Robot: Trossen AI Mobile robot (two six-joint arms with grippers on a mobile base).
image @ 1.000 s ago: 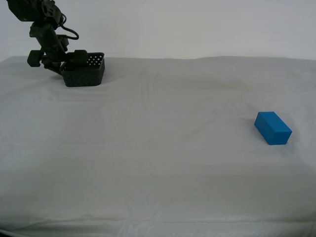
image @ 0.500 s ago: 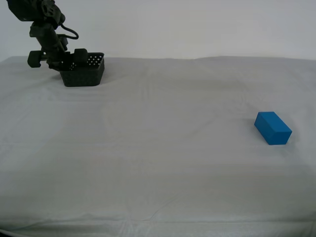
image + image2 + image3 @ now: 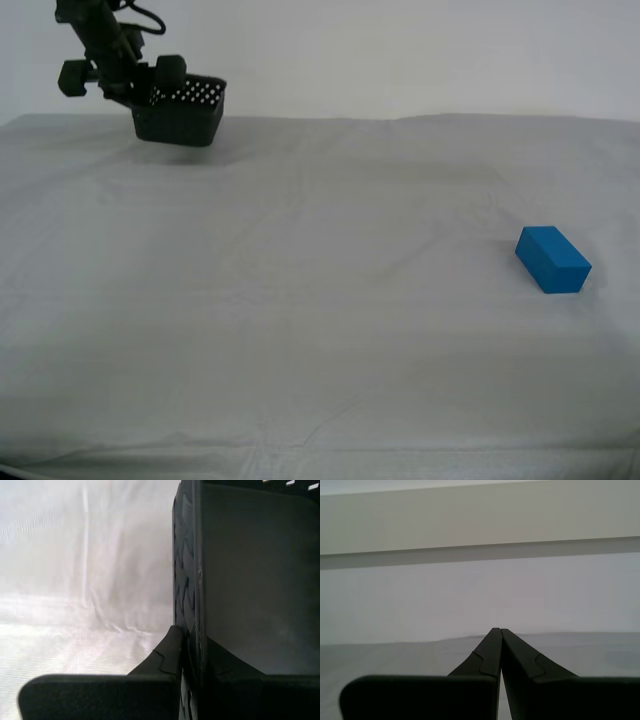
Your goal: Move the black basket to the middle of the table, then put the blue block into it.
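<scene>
The black basket [image 3: 185, 112] hangs in the air above the far corner of the table [image 3: 320, 330] at the exterior view's left, with its shadow on the cloth below. My second gripper [image 3: 148, 93] is shut on the basket's wall; in the second wrist view the wall [image 3: 250, 580] stands between the jaws of that gripper [image 3: 192, 640]. The blue block [image 3: 552, 259] lies on the table at the exterior view's right, far from the basket. My first gripper [image 3: 500, 632] is shut and empty, facing a pale wall; it does not show in the exterior view.
The white-grey cloth is wrinkled across the table's middle. A pale wall stands behind the table's far edge.
My second gripper has lifted the basket off the table and carried it up and a little toward the exterior view's right. The blue block has not moved.
</scene>
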